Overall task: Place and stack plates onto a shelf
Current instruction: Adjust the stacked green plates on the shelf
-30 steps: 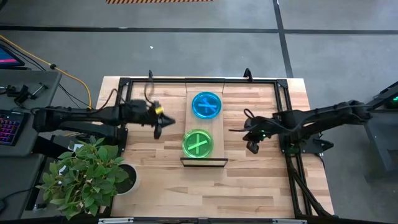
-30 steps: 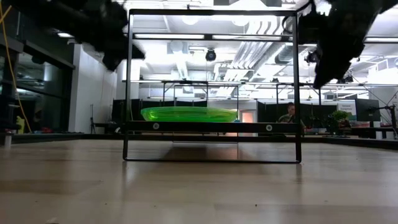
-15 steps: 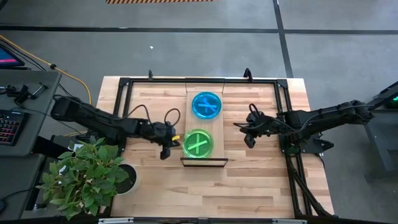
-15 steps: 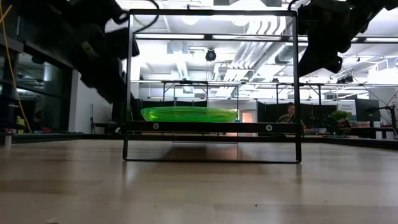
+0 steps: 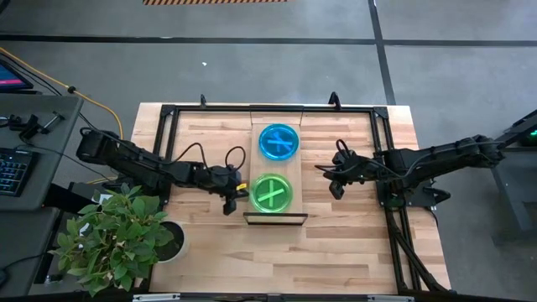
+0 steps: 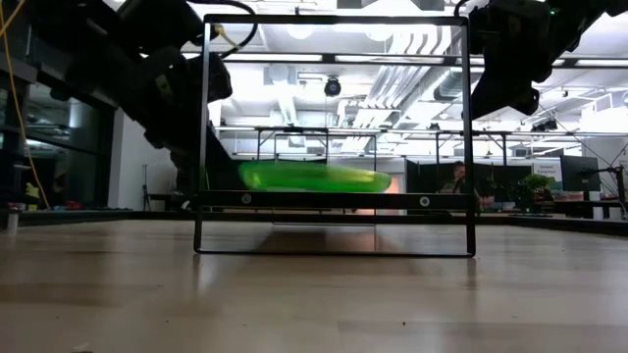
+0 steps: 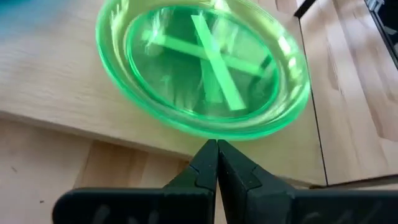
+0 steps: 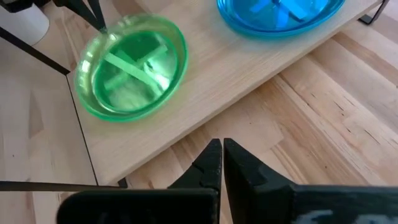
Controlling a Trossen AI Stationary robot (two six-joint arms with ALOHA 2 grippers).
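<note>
A lime-green plate [image 5: 271,193] with crossed stripes lies on the near half of the light-wood shelf [image 5: 259,168]. A cyan-blue plate [image 5: 278,142] lies on the far half. My left gripper [image 5: 232,201] is shut at the green plate's left rim, and the left wrist view shows its tips [image 7: 216,146] against the plate [image 7: 205,68]. In the low view the green plate [image 6: 314,177] is blurred on the raised shelf. My right gripper [image 5: 337,191] is shut and hovers to the right of the shelf, touching nothing. Its wrist view takes in both plates [image 8: 130,65] [image 8: 280,12]. My left gripper pushes the green plate with its shut fingertips [image 7: 211,155], which meet the outer rim on the plate's left side [image 7: 210,133]. The fingers come from the table's left, slanting down. The plate rests on the shelf board.
A thin black frame [image 6: 334,201] carries the shelf above the tabletop. A larger black frame [image 5: 168,113] runs around the table. A potted plant [image 5: 117,239] stands at the near left corner. Bare wood lies on both sides of the shelf.
My left gripper has moved toward the near edge and to the right, reaching the green plate's left rim. The plate has slid slightly to the right along the shelf. My right gripper rose a little and then held still.
</note>
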